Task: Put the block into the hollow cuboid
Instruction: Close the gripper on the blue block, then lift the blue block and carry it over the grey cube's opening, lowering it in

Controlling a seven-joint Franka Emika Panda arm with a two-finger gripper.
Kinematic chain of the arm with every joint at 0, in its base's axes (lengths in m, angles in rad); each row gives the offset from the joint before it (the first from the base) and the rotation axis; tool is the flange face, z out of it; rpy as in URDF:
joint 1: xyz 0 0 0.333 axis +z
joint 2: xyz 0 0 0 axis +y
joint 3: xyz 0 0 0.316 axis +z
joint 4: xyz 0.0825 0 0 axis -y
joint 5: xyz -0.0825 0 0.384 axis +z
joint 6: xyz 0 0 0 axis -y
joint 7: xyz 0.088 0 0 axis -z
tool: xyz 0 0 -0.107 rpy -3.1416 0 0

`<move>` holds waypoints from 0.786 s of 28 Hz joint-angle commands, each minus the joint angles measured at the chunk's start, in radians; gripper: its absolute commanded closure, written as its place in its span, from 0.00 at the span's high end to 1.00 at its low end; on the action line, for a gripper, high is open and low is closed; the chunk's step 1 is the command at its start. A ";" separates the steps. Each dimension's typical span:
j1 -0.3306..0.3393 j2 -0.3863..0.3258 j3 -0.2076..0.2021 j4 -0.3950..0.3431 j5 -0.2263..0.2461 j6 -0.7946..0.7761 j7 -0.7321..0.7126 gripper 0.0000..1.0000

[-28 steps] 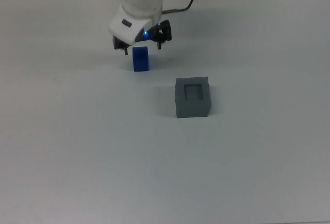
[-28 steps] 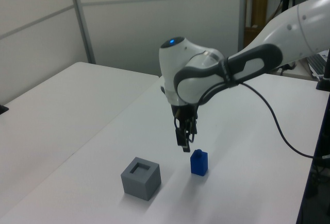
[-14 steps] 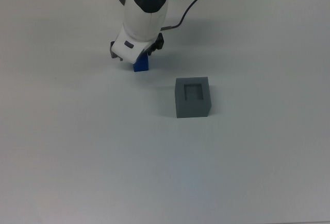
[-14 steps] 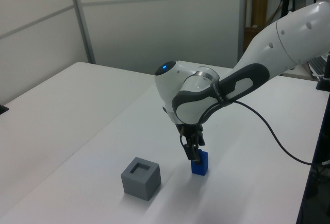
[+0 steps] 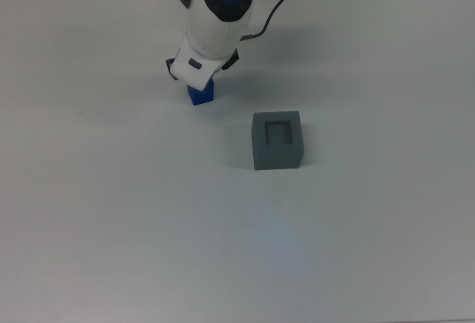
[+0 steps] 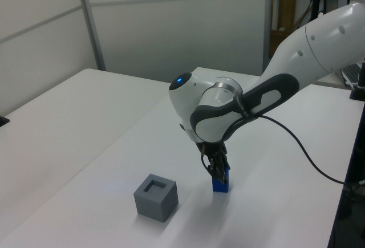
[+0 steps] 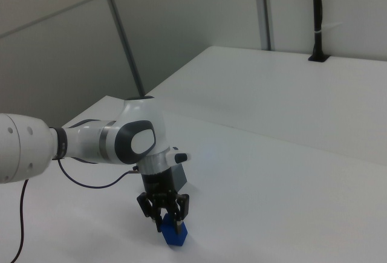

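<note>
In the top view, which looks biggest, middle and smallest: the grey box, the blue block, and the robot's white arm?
1. The robot's white arm looks biggest, though it may be nearer the camera.
2. The grey box is in the middle.
3. The blue block looks smallest, but the arm hides part of it.

I'm seeing the white counter [image 5: 111,226] carrying two things: the blue block [image 5: 201,94] is sitting directly under the tool [image 6: 219,171], and the grey hollow cuboid [image 5: 277,139] is standing apart, toward the top view's lower right.

White table [image 5: 148,226]; grey partition wall [image 6: 171,25], left view's upper half; black pole [image 7: 317,15], right view's upper right.
</note>
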 commanded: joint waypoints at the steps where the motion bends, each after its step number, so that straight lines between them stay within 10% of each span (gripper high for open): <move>1: 0.005 -0.021 0.004 0.008 -0.011 -0.015 -0.004 0.00; 7: 0.005 -0.048 0.008 0.100 0.008 -0.073 -0.002 0.00; 22: 0.006 -0.003 0.063 0.370 0.231 -0.093 0.016 0.00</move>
